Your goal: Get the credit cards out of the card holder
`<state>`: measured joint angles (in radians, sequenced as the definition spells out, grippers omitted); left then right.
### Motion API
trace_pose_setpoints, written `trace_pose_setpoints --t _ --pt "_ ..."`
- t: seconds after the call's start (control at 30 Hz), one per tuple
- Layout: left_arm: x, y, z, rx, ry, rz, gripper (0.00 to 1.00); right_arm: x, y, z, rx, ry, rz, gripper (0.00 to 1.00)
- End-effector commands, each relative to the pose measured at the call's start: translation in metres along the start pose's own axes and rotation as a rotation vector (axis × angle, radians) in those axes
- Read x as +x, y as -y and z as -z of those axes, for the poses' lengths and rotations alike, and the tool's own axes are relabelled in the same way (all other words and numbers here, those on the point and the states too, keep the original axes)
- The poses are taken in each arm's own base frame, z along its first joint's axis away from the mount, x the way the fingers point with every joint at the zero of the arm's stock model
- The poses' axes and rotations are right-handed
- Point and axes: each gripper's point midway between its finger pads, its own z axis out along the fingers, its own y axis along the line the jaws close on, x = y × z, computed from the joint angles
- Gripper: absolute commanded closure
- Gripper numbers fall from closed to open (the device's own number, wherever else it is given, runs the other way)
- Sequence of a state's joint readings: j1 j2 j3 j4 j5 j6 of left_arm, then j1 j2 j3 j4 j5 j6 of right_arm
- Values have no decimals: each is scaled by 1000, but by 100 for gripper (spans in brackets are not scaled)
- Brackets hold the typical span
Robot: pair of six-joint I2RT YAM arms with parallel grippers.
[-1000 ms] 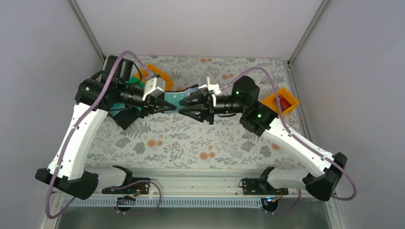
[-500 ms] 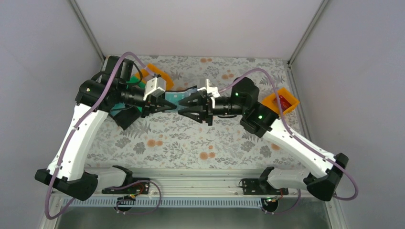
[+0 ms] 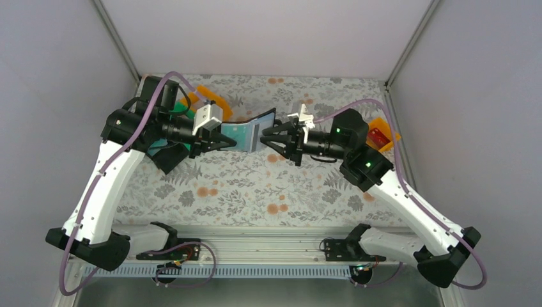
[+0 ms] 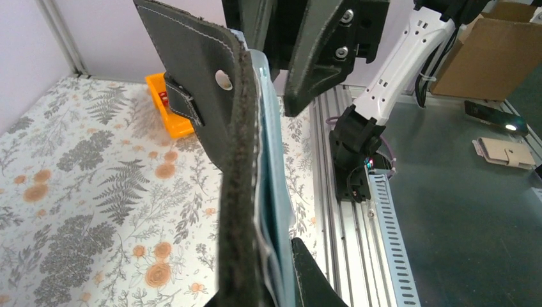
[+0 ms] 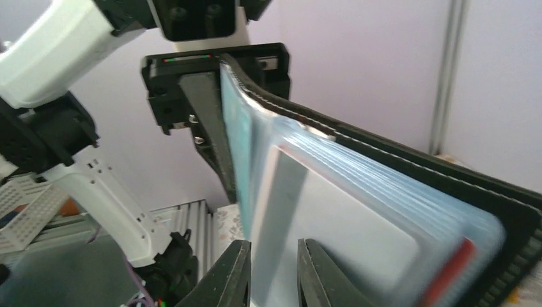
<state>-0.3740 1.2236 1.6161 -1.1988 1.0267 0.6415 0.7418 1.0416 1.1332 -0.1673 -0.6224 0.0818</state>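
Card holder point(image 3: 254, 131) is lifted off the flowered bench point(image 3: 255, 192) and hangs open between the two arms. One black flap stands up, and the bluish clear pockets are turned to the right arm. All places below are given from it.

Far to its left and nearer to the arm bases, a black tray point(image 3: 167, 158) lies on the bench, partly hidden under the left arm. Left of the holder and a little behind it sits the left orange tray point(image 3: 217, 101). The left wrist covers part of it, so its content cannot be seen. At the holder's left end the left pincer point(image 3: 225, 144) is clenched on the cover and carries it. The left wrist view shows a round metal stud point(image 4: 224, 79) and a small black tab point(image 4: 181, 102) on the outer side of the cover.

Inside the pockets lie the credit cards point(image 5: 358, 256): a pale one in front, and a red edge of another near the lower corner. Both are blurred, so any writing on them cannot be read. How many cards are inside I cannot tell.

Just at the holder's right edge is the right pincer point(image 3: 264, 137). Its jaws stand a little apart, and in the right wrist view the edge of the pale card reaches down between them. Whether they press it I cannot tell.

Far to the right sits the right orange tray point(image 3: 388, 126), half hidden by the right arm, with one red card point(image 3: 379, 135) in it.
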Motion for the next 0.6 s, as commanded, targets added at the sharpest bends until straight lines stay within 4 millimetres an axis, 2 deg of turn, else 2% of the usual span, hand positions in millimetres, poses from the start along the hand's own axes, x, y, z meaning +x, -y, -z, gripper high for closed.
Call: trace_pose_setpoints --t 0.0,0.07,0.17,0.37,0.57 --pt "-10 6 2 16 43 -36 98 -21 -25 -7 -142 55 29 78" --pt "-8 7 1 24 44 -35 98 -28 -29 -11 -165 71 37 78" --pt "-8 10 1 41 48 -42 98 -36 -24 -18 -152 89 44 78" --pt "-7 10 -1 56 50 -39 98 -38 -10 -37 -136 76 50 77" --pt "-6 10 -1 57 48 -38 98 -37 -13 -42 -173 69 61 76"
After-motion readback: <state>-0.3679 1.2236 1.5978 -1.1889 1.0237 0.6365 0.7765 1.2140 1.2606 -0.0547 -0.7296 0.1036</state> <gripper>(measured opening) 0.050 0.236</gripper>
